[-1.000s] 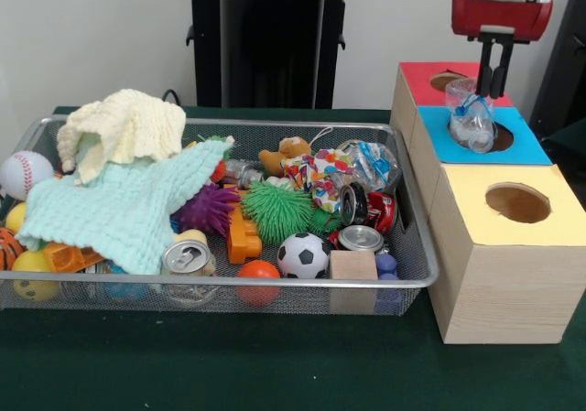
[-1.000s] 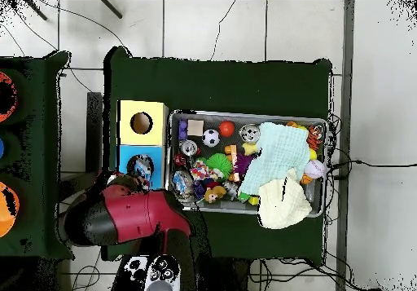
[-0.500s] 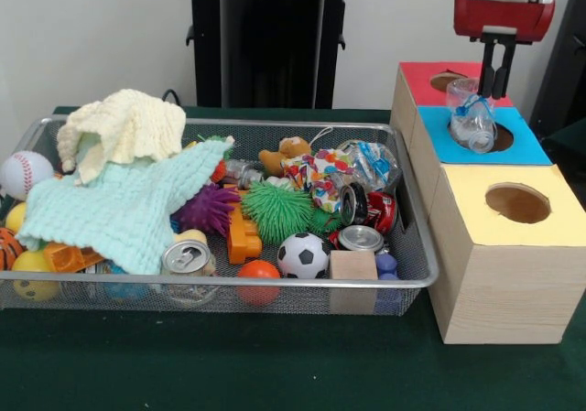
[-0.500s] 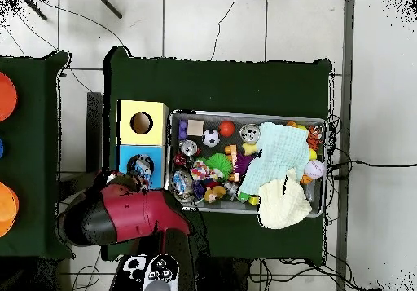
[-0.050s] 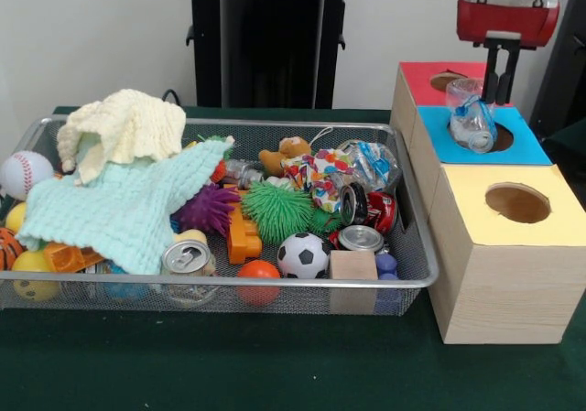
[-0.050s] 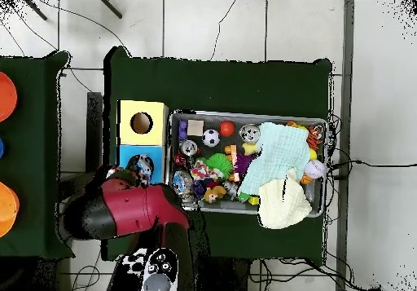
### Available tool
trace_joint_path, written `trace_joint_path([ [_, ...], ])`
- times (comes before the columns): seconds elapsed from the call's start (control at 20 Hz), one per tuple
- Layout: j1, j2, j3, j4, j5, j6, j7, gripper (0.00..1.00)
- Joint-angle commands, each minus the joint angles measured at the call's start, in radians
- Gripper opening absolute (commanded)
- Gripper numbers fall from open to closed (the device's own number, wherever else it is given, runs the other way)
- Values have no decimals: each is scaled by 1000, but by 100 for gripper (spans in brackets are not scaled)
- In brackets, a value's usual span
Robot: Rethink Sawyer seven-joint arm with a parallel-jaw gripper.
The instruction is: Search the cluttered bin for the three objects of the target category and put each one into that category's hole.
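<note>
the crushed plastic bottle (image 5: 473, 123) lies tilted at the blue box's hole (image 5: 499, 138), only partly in, neck toward the yellow box. the end effector (image 5: 497, 83) hangs just above the bottle, fingers narrow, apparently not gripping it. to finish well, i judge a gentle downward nudge should tip it through. other bottles remain in the wire bin (image 5: 407, 283) beside the box.
</note>
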Motion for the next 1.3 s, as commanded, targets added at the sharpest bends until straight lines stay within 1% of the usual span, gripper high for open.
trace_joint_path([
  [0.05,-26,163,18,-27,-96,-34,12,0],
  [0.25,-53,181,35,-35,-115,-50,-6,0],
  [0.5,-71,197,48,-43,-130,-67,-7,0],
  [1.1,-101,149,82,-15,-132,-38,-18,0],
  [1.3,-105,137,80,-17,-143,-34,-33,0],
])
